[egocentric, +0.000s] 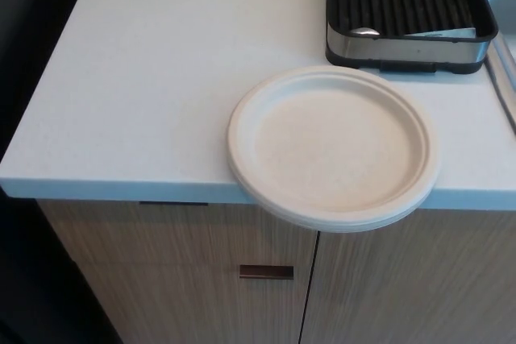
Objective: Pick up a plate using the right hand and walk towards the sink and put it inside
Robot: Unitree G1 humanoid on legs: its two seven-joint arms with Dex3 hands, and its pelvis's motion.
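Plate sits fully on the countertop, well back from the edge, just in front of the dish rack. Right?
Not quite. The plate is in front of the dish rack, but the head view shows it overhanging the front edge of the countertop, above the cabinet doors.

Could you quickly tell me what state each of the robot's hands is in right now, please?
Left hand: not in view.
Right hand: not in view; the plate lies untouched, overhanging the counter edge.
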